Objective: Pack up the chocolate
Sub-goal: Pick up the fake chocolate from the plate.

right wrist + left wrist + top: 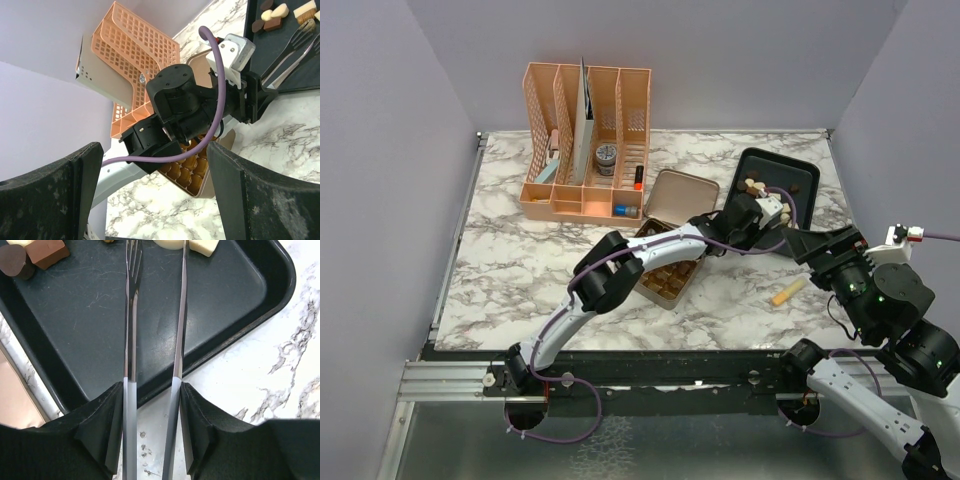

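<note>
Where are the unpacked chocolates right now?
Chocolates sit in the black tray, far-right on the table in the top view, near the tongs' tips.

We note white-grey marbled counter [520,260]. Directly on it:
- peach plastic mesh organiser [582,140], at back
- open square gold tin [675,195]
- black rectangular tray [775,163]
- small yellow stick [787,292], front right

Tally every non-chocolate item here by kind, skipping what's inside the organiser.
Peach organiser: 1
Gold tin: 1
Black tray: 1
Metal tongs: 1
Small yellow piece: 1
Total: 5
</note>
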Robot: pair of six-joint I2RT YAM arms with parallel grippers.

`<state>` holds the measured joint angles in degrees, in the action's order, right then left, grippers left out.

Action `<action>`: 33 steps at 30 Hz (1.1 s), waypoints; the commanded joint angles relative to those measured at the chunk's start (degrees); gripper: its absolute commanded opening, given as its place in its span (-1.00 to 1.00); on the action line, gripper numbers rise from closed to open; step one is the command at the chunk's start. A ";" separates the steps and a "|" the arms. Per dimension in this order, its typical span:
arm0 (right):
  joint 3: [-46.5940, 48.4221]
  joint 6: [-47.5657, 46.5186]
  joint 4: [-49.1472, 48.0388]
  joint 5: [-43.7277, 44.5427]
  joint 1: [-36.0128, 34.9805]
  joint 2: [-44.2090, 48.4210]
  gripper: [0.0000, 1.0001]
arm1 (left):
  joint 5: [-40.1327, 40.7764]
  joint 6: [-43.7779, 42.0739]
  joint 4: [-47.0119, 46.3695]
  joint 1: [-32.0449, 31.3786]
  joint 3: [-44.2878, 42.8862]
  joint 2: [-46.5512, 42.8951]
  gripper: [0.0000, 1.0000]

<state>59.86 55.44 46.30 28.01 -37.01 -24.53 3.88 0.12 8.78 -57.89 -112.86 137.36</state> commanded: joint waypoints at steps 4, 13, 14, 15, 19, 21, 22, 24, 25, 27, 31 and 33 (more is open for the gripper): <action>1.27 -0.72 0.01 2.53 0.19 -0.26 0.78 | 0.03 -1.26 -1.06 -0.65 -4.57 2.69 0.04; 1.67 -0.95 0.43 3.17 0.19 -0.16 0.78 | 0.38 -1.09 -0.25 -0.73 -8.31 5.62 0.04; 1.75 -0.95 0.53 3.24 0.19 -0.13 0.78 | 0.36 -1.03 -0.29 -0.73 -8.40 5.72 0.04; 1.75 -1.04 0.61 3.35 0.19 -0.10 0.78 | 0.41 -1.08 -0.26 -0.73 -8.57 5.80 0.02; 1.73 -1.04 0.71 3.71 0.19 0.29 0.78 | 0.49 -1.11 -0.06 -0.82 -8.63 5.74 -0.06; 1.68 -0.99 0.87 3.80 0.19 0.51 0.78 | 0.80 -1.24 0.18 -0.98 -8.29 5.21 -0.11; 1.69 -0.95 0.89 3.88 0.19 0.54 0.78 | 0.98 -1.37 0.16 -1.04 -7.93 4.75 -0.14; 1.60 -0.97 0.82 3.89 0.19 0.65 0.78 | 1.39 -1.56 0.14 -1.16 -7.22 3.88 -0.19; 1.52 -0.95 0.74 3.89 0.19 0.71 0.78 | 1.60 -1.61 0.14 -1.22 -6.82 3.29 -0.21; 1.43 -0.88 0.72 3.92 0.19 0.80 0.78 | 2.02 -1.61 0.17 -1.33 -5.86 2.06 -0.23; 1.12 -0.78 0.29 3.43 0.19 0.80 0.77 | 2.40 -0.72 -0.26 -1.44 -2.81 -1.69 -0.28; 0.82 -0.83 -0.12 3.06 0.19 0.89 0.77 | 2.63 -0.40 -0.74 -1.44 -0.78 -3.70 -0.29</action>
<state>60.18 55.29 46.35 29.93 -37.01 -24.36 4.75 -0.71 9.50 -58.89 -116.88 140.99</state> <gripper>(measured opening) 0.888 0.450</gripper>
